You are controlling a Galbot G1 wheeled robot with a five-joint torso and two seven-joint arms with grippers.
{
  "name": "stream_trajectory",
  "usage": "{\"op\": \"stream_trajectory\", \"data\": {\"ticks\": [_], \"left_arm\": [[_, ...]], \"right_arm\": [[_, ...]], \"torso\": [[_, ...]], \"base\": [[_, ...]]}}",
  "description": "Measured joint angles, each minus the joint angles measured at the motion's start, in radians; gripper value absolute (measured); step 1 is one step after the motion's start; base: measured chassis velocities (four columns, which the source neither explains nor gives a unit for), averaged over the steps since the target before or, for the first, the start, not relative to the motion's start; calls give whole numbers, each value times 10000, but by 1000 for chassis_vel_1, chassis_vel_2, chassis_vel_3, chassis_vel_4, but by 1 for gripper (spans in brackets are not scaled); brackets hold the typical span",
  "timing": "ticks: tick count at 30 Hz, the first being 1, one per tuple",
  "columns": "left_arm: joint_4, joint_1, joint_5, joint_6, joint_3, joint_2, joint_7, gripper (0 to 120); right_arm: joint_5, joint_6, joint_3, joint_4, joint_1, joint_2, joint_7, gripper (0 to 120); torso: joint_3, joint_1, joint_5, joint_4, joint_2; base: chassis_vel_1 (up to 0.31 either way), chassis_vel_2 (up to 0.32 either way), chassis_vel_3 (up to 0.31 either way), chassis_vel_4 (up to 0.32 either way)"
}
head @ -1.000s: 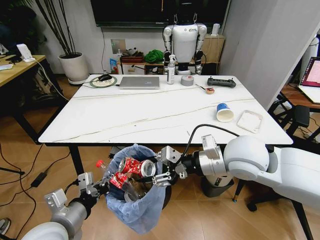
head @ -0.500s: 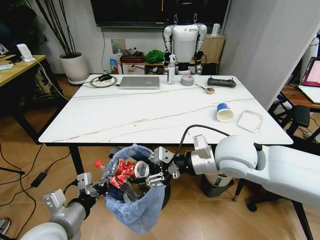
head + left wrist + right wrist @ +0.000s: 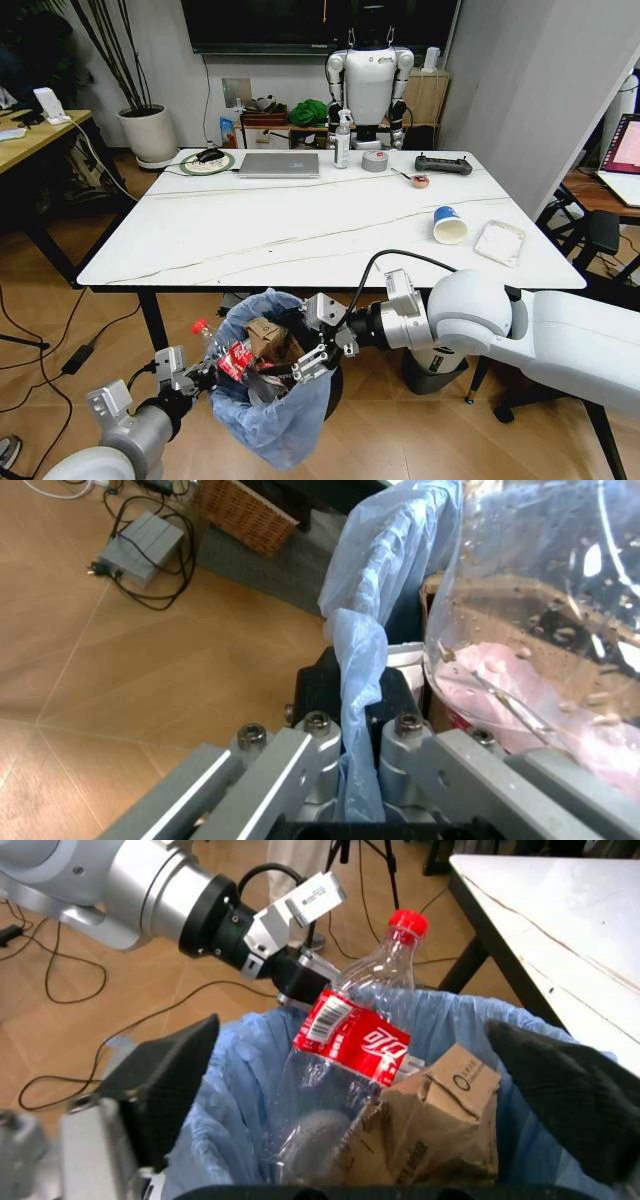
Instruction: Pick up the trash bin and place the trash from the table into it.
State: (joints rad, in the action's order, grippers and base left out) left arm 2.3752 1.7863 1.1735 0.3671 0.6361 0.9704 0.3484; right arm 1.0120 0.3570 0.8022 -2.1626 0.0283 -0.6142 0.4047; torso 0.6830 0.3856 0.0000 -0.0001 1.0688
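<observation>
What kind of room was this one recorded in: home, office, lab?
Most likely an office or robotics lab meeting room. A large white table carries a laptop and a handheld controller; a wall screen hangs behind it, and a white humanoid robot stands on display beneath that screen.

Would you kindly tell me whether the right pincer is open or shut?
Open: the right pincer hangs spread over the trash bin, its dark pads wide apart, holding nothing.

A silver laptop (image 3: 279,164) lies closed at the far edge, with a spray bottle (image 3: 342,140), a grey tape roll (image 3: 375,161) and a black controller (image 3: 443,164) to its right. Farther back stands a white humanoid figure (image 3: 369,84); a potted plant (image 3: 146,128) sits far left.
</observation>
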Motion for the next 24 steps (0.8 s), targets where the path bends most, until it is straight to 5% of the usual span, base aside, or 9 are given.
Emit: {"op": "stream_trajectory", "data": {"ticks": [6, 20, 24], "left_arm": [[0, 122, -88, 1, 18, 85, -1, 0], [328, 731, -385, -9, 728, 406, -64, 0], [396, 813, -451, -14, 814, 452, -68, 0]], "right_arm": [[116, -101, -677, 168, 360, 5, -245, 100], [245, -772, -7722, 1795, 5406, 1494, -982, 100], [306, -869, -8342, 1893, 5862, 1459, -1261, 100]], "torso": [[0, 0, -1, 2, 0], [0, 0, 5, -4, 0], [0, 0, 2, -2, 0]], "base": [[0, 0, 0, 0], [0, 0, 0, 0], [0, 0, 0, 0]]}}
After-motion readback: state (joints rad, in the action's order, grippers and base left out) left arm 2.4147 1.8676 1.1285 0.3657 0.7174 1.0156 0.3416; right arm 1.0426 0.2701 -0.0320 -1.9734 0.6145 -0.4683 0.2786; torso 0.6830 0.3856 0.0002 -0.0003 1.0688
